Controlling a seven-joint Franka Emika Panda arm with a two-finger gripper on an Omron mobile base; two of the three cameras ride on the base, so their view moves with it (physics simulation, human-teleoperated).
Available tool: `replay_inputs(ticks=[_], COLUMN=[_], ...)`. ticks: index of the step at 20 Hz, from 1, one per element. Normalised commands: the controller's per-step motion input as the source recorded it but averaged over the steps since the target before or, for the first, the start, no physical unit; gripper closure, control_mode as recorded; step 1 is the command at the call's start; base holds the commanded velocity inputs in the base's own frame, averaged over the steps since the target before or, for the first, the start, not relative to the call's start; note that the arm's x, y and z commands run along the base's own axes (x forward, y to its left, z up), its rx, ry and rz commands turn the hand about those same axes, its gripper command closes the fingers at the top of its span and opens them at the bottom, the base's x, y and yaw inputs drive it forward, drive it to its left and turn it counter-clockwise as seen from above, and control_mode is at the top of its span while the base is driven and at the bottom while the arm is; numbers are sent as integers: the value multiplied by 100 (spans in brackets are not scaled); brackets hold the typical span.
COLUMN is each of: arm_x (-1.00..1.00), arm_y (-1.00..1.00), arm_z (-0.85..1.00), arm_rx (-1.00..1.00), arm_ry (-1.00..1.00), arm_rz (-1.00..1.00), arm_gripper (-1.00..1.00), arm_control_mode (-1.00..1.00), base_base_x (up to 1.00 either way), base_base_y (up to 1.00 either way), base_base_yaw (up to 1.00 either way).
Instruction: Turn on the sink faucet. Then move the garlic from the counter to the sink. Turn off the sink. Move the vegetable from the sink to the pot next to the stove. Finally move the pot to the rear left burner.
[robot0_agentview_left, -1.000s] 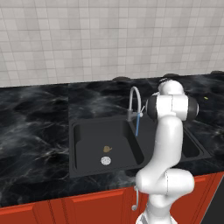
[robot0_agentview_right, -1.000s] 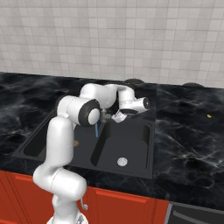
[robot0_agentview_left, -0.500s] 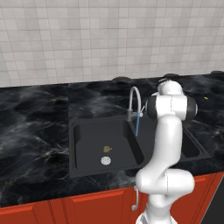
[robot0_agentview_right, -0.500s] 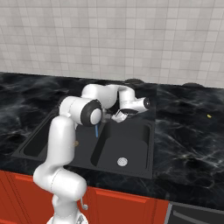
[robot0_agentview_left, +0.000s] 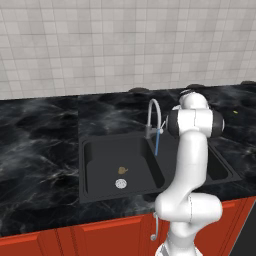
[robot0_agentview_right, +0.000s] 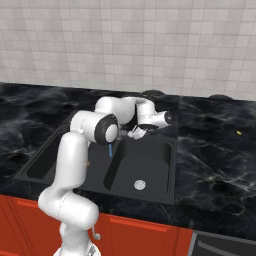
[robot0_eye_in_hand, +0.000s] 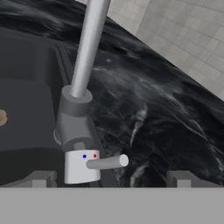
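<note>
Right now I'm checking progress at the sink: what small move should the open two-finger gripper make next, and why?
Probably ease the gripper forward and push the short silver side lever to shut off the slim grey gooseneck faucet. A blue stream runs from the spout, the tan-brown garlic bulb already lies in the dark grey sink, and the lever sits between the open fingertips.

- Even, bright, shadeless rendered light across all views; source cannot be told.
- Glossy black surface (robot0_agentview_left: 40, 145) shows soft pale sheen, no hard glare.
- Sink (robot0_agentview_left: 100, 165) bowls read dim.
- Hand view slightly soft, coarse-pixelled.
</note>
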Motion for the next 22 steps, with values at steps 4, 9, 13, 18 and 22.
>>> replay_inputs(ticks=[4,9,13,18,22], arm_x=[12,7,0,0,0], arm_y=[-1,-1,0,8,10], arm_z=[-3,-2,-3,-7,-8], arm_rx=[0,0,0,0,0], arm_ry=[0,0,0,0,0], arm_rz=[0,0,0,4,5], arm_gripper=[-100,-100,-100,-100,-100], arm_control_mode=[-100,-100,-100,-100,-100], base_base_x=[0,0,0,0,0], base_base_y=[0,0,0,0,0], base_base_yaw=[0,0,0,0,0])
